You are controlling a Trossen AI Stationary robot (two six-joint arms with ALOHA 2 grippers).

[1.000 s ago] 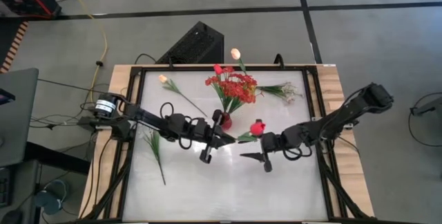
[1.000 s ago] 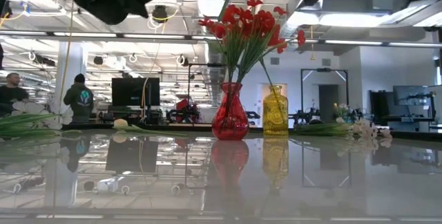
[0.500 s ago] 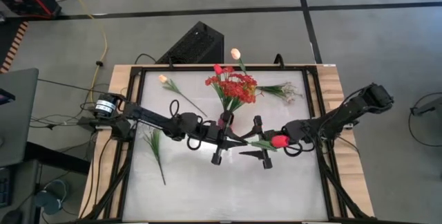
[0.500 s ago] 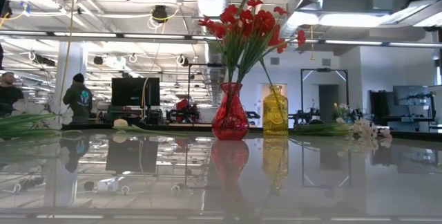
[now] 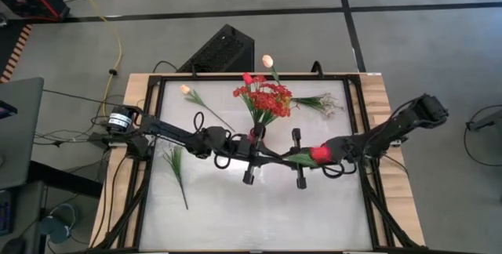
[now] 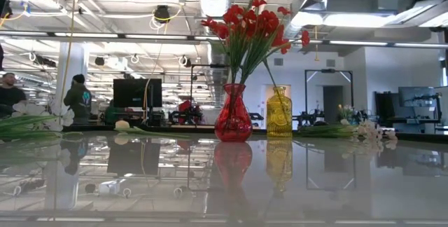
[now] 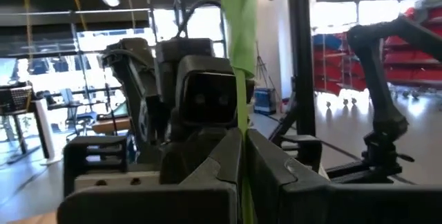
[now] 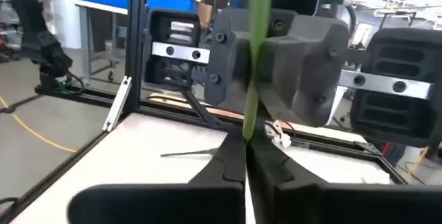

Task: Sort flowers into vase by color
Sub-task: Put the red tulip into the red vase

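A red tulip (image 5: 318,156) on a long green stem (image 5: 292,158) hangs high over the table's middle. My left gripper (image 5: 272,157) and my right gripper (image 5: 280,159) meet tip to tip, both shut on that stem. The tulip's head lies over my right wrist. Just beyond them a red vase (image 6: 232,115) stands on its base with a bunch of red flowers (image 6: 248,27) in it. A yellow vase (image 6: 278,113) stands behind it. A pale tulip (image 5: 186,90), a green sprig (image 5: 174,164) and white blossoms (image 5: 325,103) lie flat on the table. My left gripper pinches the tulip's green stem (image 7: 239,156) between its two fingers, coming level from the table's left. The stem runs on past the fingertips toward the other gripper, clear of the table. My right gripper pinches the same stem (image 8: 247,128) between its two fingers, level from the table's right, close beside the left gripper's hold. The head end reaches back over my right wrist.
A black frame rail (image 5: 153,81) runs round the white table top. Another pale tulip (image 5: 267,60) shows at the far edge. A black box (image 5: 220,50) sits on the floor beyond the table. People (image 6: 78,101) stand in the room behind.
My left gripper has carried the red tulip toward the table's right edge, and the flower's head now lies farther right, over my right wrist. My right gripper, open before, has risen to the stem and shut on it beside the left gripper.
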